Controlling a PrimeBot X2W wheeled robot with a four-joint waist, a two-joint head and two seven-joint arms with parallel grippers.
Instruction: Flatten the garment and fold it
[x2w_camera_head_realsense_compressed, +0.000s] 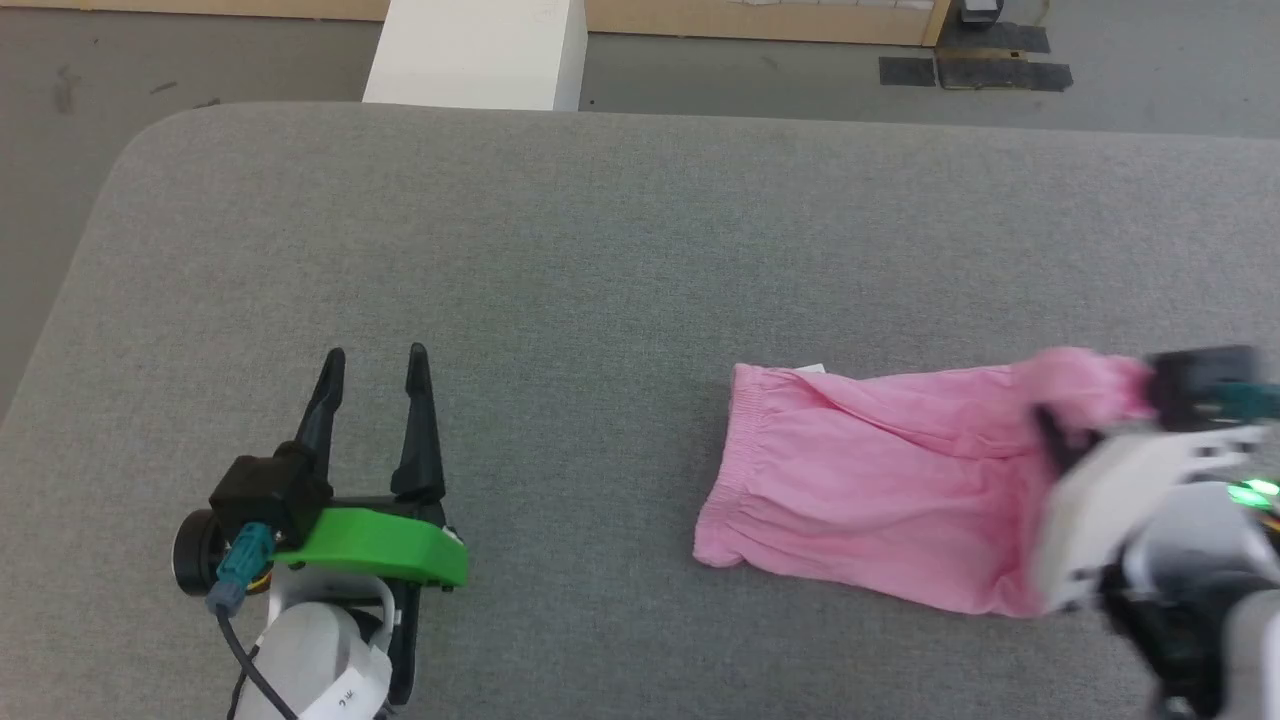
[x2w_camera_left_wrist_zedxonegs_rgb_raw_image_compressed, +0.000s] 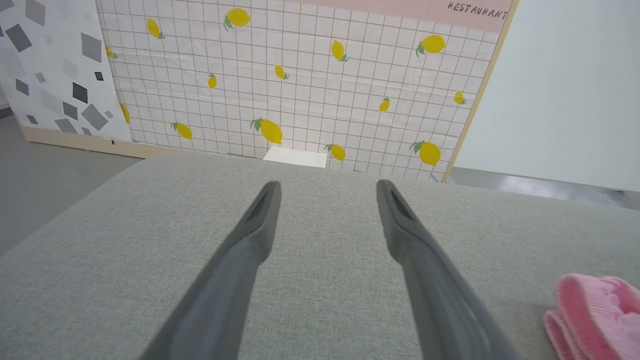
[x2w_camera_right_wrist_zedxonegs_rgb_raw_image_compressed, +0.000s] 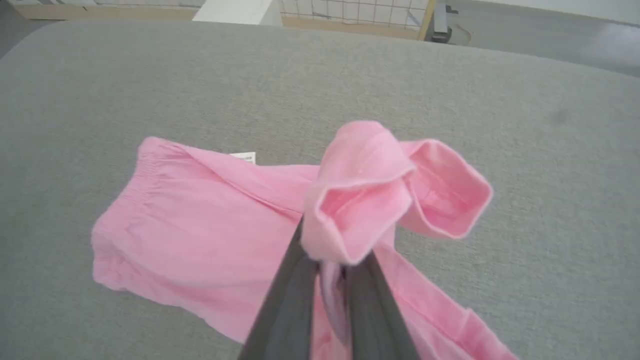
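Note:
The pink garment (x2w_camera_head_realsense_compressed: 860, 480) lies on the grey table at the right, its gathered waistband (x2w_camera_head_realsense_compressed: 725, 470) toward the middle and a small white tag (x2w_camera_right_wrist_zedxonegs_rgb_raw_image_compressed: 243, 157) at its far edge. My right gripper (x2w_camera_right_wrist_zedxonegs_rgb_raw_image_compressed: 332, 265) is shut on the garment's hem end, which bunches up over the fingertips and is lifted off the table (x2w_camera_head_realsense_compressed: 1085, 390). My left gripper (x2w_camera_head_realsense_compressed: 375, 365) rests open over bare table at the lower left, well apart from the cloth. In the left wrist view a corner of the waistband (x2w_camera_left_wrist_zedxonegs_rgb_raw_image_compressed: 595, 312) shows at the lower right, beside the open fingers (x2w_camera_left_wrist_zedxonegs_rgb_raw_image_compressed: 260, 220).
The grey padded table (x2w_camera_head_realsense_compressed: 560, 260) has a rounded far-left corner. Beyond its far edge stand a white box (x2w_camera_head_realsense_compressed: 480, 50) and a lemon-patterned tiled panel (x2w_camera_left_wrist_zedxonegs_rgb_raw_image_compressed: 300, 75). Dark mats (x2w_camera_head_realsense_compressed: 975, 70) lie on the floor at the far right.

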